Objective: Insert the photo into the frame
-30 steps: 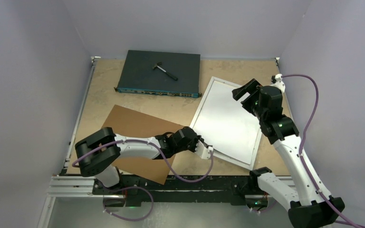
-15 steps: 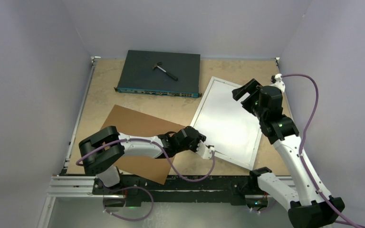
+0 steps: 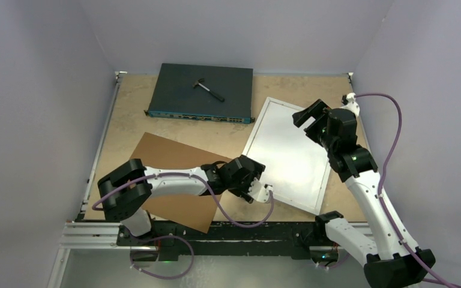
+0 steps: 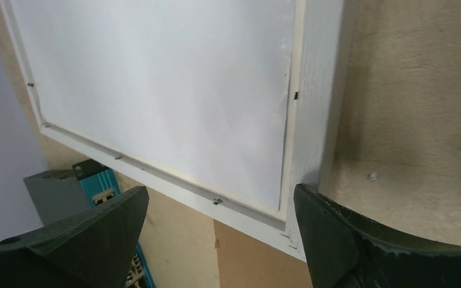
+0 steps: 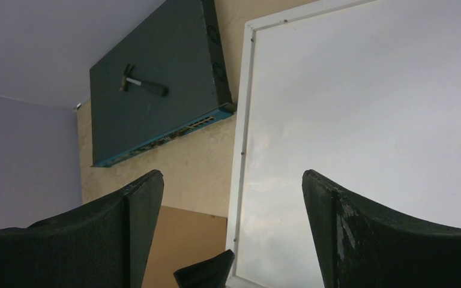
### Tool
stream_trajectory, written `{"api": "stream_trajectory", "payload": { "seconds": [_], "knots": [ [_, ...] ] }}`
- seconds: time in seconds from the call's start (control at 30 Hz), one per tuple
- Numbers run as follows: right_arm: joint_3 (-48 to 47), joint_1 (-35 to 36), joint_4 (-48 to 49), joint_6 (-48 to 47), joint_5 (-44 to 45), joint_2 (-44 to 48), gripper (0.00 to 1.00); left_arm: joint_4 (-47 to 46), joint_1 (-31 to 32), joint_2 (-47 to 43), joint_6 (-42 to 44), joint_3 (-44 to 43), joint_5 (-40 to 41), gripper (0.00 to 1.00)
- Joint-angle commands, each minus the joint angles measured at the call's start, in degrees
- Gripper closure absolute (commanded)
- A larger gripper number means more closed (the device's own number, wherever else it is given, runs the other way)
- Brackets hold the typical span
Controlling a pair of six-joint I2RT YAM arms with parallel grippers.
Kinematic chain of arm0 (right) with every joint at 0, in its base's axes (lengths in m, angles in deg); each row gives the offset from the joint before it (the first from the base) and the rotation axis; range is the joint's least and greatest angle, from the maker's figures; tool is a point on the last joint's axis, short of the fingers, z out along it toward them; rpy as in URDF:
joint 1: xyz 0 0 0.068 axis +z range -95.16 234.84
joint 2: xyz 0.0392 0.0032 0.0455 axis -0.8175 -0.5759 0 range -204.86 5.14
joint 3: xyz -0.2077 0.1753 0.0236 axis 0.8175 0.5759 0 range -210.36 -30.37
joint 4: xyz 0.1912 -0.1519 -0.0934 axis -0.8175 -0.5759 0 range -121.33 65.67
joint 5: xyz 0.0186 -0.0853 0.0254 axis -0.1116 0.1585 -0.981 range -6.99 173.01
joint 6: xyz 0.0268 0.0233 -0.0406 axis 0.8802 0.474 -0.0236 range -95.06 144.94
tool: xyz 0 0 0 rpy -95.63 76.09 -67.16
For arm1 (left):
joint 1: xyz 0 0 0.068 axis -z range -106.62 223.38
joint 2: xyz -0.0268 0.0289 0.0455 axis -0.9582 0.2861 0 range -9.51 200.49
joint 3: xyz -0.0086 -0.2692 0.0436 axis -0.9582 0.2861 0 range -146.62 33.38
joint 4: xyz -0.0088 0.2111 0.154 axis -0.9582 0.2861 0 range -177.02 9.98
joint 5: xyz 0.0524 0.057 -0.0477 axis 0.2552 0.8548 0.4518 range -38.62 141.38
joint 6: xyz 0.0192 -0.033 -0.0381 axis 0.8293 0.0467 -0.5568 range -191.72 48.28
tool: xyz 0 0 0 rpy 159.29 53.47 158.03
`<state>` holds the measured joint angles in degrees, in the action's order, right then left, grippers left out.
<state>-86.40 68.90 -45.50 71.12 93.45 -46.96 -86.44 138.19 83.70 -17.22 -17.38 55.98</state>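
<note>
The wooden worktop (image 3: pixel 132 114) carries everything. The frame (image 3: pixel 255 129) lies flat on its right half, turned at a slant, with its far left corner near the right end of the dark network switch box (image 3: pixel 180 90). A plain white sheet (image 3: pixel 288 156) fills the frame inside its thin white border; whether this is the photo lying face down cannot be told. A brown backing board (image 3: pixel 168 159) lies flat on the near left part of the worktop, partly under the left arm, one edge just beside the frame's left side. The switch box sits at the far edge. The left gripper (image 4: pixel 219 195) hangs over the frame's near left corner, jaws spread wide and gripping nothing. The right gripper (image 5: pixel 233 177) hovers above the frame's far right part, jaws likewise apart and empty. A small hammer (image 3: pixel 208 88) rests on top of the switch box.
</note>
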Motion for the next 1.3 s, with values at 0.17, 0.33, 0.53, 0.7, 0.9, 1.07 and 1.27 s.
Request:
{"api": "stream_trajectory", "payload": {
  "seconds": [0.17,0.33,0.53,0.7,0.9,1.07,1.27],
  "knots": [
    [-2.68,-0.35,0.36,-2.00,-1.51,0.62,0.12,17.86,-0.05,-3.23,-4.30,-7.66,-8.20,0.06],
    [-2.41,-0.35,1.64,-3.61,-3.98,0.87,0.12,24.46,-5.13,-3.90,-9.98,-16.36,-8.64,0.04],
    [-0.38,0.03,10.29,-6.37,-14.14,-2.44,0.12,33.33,-22.90,-7.96,-16.32,-24.37,-14.04,0.02],
    [-1.92,9.18,15.39,-7.53,-15.71,-11.99,0.07,42.23,-42.59,-12.15,-10.88,-27.00,-21.04,0.01],
    [-10.81,22.44,15.99,-10.09,-14.84,-30.60,0.04,51.89,-64.12,-10.61,-2.98,-26.33,-22.80,0.05],
    [-13.84,26.38,14.85,-8.45,-13.80,-40.23,0.04,51.10,-78.40,-4.07,0.02,-23.54,-15.90,0.17],
    [-15.63,33.49,12.02,-2.44,-7.74,-46.26,0.03,42.32,-88.47,0.45,-0.64,-19.37,-12.10,0.30]
  ]
}}
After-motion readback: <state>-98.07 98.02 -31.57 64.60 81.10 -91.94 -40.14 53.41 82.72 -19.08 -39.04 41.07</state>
